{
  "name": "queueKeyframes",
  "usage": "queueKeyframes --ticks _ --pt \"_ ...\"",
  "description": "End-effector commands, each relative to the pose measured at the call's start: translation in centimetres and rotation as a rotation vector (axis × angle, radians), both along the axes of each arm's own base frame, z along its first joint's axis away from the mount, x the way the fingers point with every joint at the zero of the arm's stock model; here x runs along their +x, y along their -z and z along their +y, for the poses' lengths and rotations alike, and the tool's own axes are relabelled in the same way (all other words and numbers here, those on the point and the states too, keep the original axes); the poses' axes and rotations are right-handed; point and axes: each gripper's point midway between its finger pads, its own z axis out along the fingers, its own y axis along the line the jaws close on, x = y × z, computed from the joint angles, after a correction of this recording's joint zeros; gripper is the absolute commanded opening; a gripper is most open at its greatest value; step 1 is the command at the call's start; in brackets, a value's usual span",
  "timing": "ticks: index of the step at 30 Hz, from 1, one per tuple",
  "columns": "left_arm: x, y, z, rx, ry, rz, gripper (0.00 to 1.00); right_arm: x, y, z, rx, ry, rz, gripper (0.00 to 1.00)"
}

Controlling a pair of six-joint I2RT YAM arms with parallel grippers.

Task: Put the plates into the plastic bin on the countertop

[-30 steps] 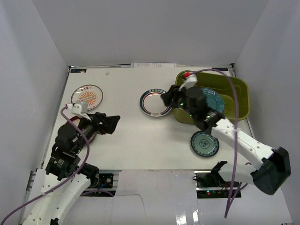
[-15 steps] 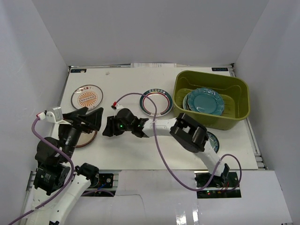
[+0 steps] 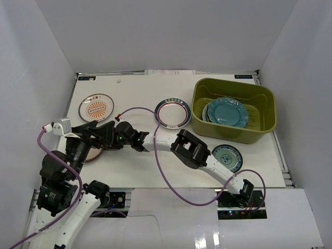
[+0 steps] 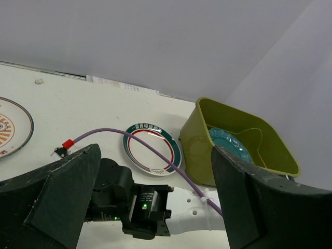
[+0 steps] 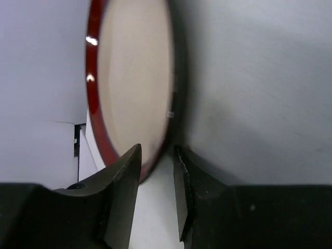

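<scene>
Left gripper (image 3: 102, 135) is wide open with nothing in it. It sits at the left side of the bench (image 3: 129, 93), fingers aimed right, high over the red-black plate (image 3: 93, 154). That plate lies flat on the bench, mostly hidden under the left arm in the top view.

Right gripper (image 5: 157, 155) comes at it from the right, low and level, jaws mostly closed. In the right wrist view the plate's rim sits in the mouth of the gap; can't tell if the pads pinch it yet. The plate is round, so no long axis. What counts is the rim edge-on between the fingers, with the plate body to the left of the gripper.

Right arm is stretched flat across the bench from its base at the near right, elbow near the middle. Long reach, so probably weak leverage. Right gripper is far nearer this plate.

Other plates on the bench:
- orange sunburst plate (image 3: 96, 108), far left
- white red-rimmed plate (image 3: 173, 113), centre
- small teal-white plate (image 3: 226, 157), near right

Plastic bin (image 3: 199, 96) is far right with teal plates (image 3: 226, 111) stacked inside, well apart from the red-black plate.
</scene>
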Motion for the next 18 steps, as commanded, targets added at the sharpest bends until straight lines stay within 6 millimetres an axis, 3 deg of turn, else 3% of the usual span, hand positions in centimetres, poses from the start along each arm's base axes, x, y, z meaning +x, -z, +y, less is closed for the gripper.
queueKeyframes --ticks 1,5,6,7,8,9,10,11,12,13,14,15,16,17,18 --pt "-0.3 -0.5 0.1 -0.002 0.000 -0.006 0.98 0.5 3.4 -0.7 -0.082 0.076 0.065 0.34" --pt "-0.2 -0.3 0.1 -0.002 0.001 -0.002 0.98 0.8 2.9 -1.8 -0.077 0.121 0.046 0.11" --pt "-0.2 -0.3 0.0 -0.001 0.004 -0.001 0.98 0.6 1.0 -1.9 -0.055 0.122 0.026 0.10" --pt "-0.2 -0.3 0.0 -0.003 0.003 -0.001 0.98 0.0 2.4 -3.3 -0.090 0.118 0.024 0.09" --pt "-0.2 -0.2 0.0 -0.004 0.005 0.000 0.98 0.3 2.1 -3.8 -0.090 0.149 -0.002 0.08" --pt "-0.2 -0.2 0.0 -0.005 0.005 0.002 0.98 0.2 -0.8 -3.9 -0.035 0.152 -0.035 0.08" --pt "-0.1 -0.1 -0.1 -0.008 0.005 0.004 0.98 -0.3 0.5 -5.4 -0.072 0.150 -0.049 0.08" --pt "-0.1 0.0 -0.1 -0.006 0.004 0.007 0.98 -0.2 0.0 -6.0 -0.069 0.166 -0.070 0.08" --pt "-0.1 -0.1 -0.2 -0.007 0.010 0.007 0.98 -0.1 -3.3 -6.2 -0.002 0.169 -0.104 0.08" --pt "0.0 -0.1 -0.2 -0.007 0.012 0.007 0.98 -0.1 -4.0 -6.8 0.009 0.174 -0.121 0.08" --pt "0.0 -0.2 -0.2 -0.008 0.010 0.005 0.98 -0.2 -3.5 -8.1 -0.021 0.182 -0.153 0.08" --pt "0.1 -0.2 -0.3 -0.008 0.010 0.009 0.98 -0.1 -6.4 -8.6 0.015 0.193 -0.189 0.08" --pt "0.0 -0.5 -0.2 -0.010 0.010 0.003 0.98 0.0 -7.8 -9.1 0.031 0.198 -0.218 0.08" --pt "0.0 -0.7 -0.2 -0.011 0.009 0.002 0.98 0.2 -7.8 -10.1 0.010 0.205 -0.262 0.08" --pt "0.1 -0.8 -0.2 -0.012 0.006 0.000 0.98 0.3 -11.0 -10.7 0.050 0.215 -0.305 0.08"
